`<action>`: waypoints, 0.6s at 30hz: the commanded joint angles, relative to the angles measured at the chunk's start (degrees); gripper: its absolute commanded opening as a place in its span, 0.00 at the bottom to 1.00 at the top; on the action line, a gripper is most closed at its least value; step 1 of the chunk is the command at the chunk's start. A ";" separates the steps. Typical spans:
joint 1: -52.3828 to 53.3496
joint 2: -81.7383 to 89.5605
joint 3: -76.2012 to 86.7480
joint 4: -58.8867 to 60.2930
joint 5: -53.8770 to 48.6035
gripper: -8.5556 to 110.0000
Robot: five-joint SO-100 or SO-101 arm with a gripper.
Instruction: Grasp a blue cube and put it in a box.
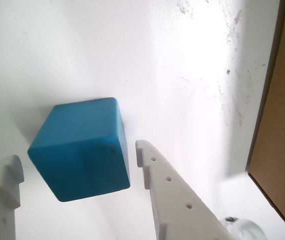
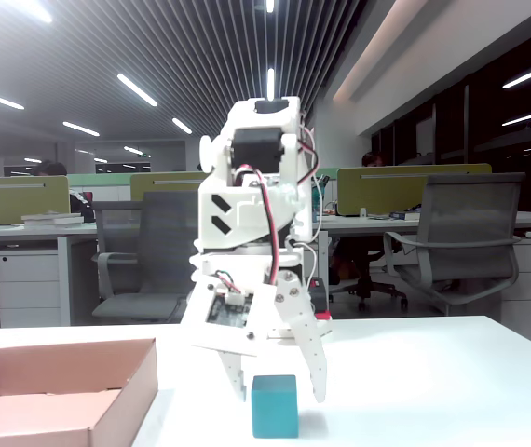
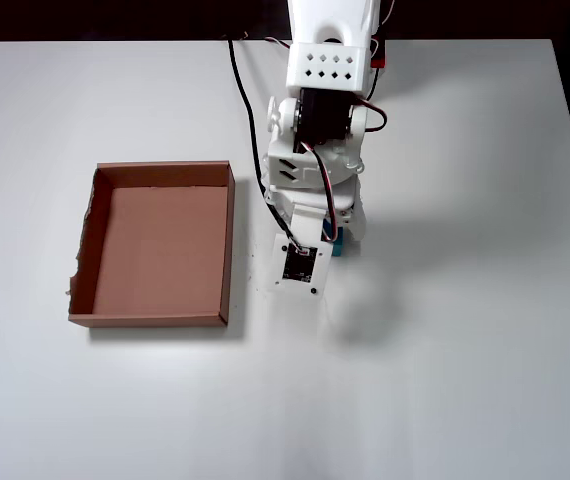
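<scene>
In the wrist view the blue cube point(image 1: 82, 150) sits on the white surface point(image 1: 182, 65) between the two jaws of the gripper point(image 1: 77, 162), nearer the right one, with a sliver of gap on each side. From above, the arm point(image 3: 317, 160) covers nearly all of the cube (only a teal corner peeps out). The jaws are partly open and closing, holding nothing and touching nothing I can make out. The box point(image 3: 155, 245) lies beside the arm, empty, apart from the cube.
</scene>
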 commanded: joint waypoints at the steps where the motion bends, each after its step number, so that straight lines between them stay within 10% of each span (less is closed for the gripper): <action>1: -0.70 0.70 -0.26 -0.62 0.35 0.31; 18: -2.37 1.85 0.09 -0.79 1.93 0.25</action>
